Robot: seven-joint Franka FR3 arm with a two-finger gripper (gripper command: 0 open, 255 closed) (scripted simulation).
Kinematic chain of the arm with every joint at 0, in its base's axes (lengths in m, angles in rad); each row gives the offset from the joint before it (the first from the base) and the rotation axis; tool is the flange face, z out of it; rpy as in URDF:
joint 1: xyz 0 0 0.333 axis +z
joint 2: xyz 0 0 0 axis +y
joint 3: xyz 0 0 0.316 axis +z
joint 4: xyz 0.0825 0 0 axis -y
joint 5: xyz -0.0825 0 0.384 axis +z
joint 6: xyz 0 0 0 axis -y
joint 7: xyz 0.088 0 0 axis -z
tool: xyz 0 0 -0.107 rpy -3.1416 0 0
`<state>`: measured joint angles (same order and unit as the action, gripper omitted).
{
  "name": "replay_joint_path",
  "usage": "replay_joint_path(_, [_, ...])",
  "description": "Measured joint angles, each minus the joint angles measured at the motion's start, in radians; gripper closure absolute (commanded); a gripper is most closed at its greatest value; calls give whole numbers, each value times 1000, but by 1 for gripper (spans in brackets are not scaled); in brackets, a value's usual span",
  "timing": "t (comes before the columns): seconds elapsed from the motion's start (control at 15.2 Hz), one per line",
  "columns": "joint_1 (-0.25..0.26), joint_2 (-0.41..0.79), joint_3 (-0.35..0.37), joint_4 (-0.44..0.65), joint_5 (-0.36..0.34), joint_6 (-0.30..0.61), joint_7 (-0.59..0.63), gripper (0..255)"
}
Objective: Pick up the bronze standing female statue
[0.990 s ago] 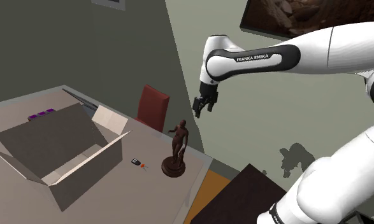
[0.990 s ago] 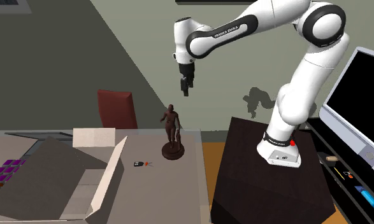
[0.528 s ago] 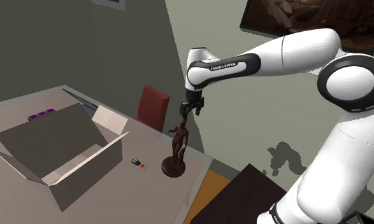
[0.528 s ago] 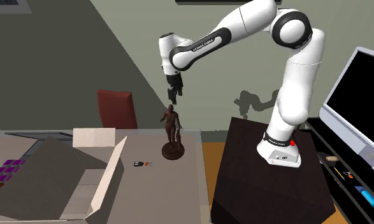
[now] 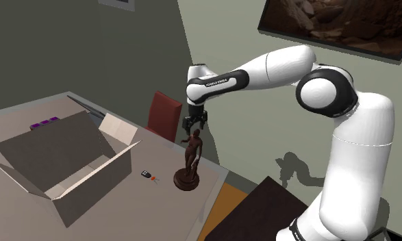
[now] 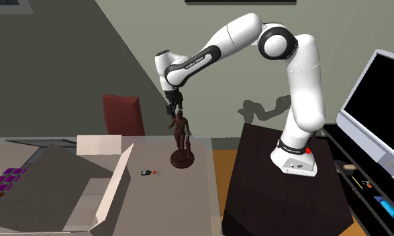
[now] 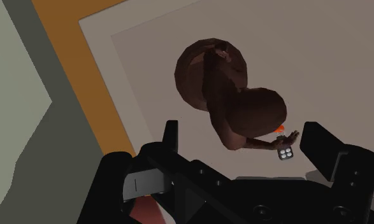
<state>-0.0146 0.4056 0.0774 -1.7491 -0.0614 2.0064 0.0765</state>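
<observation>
The dark brown standing female statue [image 5: 191,156] stands upright on its round base near the table's corner, also seen in the second exterior view [image 6: 181,138]. My black gripper [image 5: 191,125] hangs just above its head, pointing down [image 6: 173,109]. In the wrist view the gripper [image 7: 246,143] is open. The statue's head [image 7: 255,111] lies between the two fingers [image 7: 169,139] without touching them, and its round base shows below on the table.
A small key fob [image 5: 147,174] lies on the grey table [image 5: 124,212] beside the statue. A large open cardboard box [image 5: 69,164] stands to the shoulder view's left. A red chair [image 5: 165,115] is behind the table edge. A dark stand [image 6: 282,181] and a monitor [image 6: 380,100] sit at the second exterior view's right.
The arm has swung toward the shoulder view's left and lowered, bringing the gripper from beside and above the statue to just over its head. The statue has not moved.
</observation>
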Motion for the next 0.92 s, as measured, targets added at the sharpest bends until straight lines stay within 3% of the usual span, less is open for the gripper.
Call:
replay_joint_path(0.46, [2,62,-3,-5,-6,65,6,0])
replay_joint_path(0.53, [3,66,-3,-5,-6,69,7,255])
replay_joint_path(0.92, [4,69,-3,-4,-7,73,8,255])
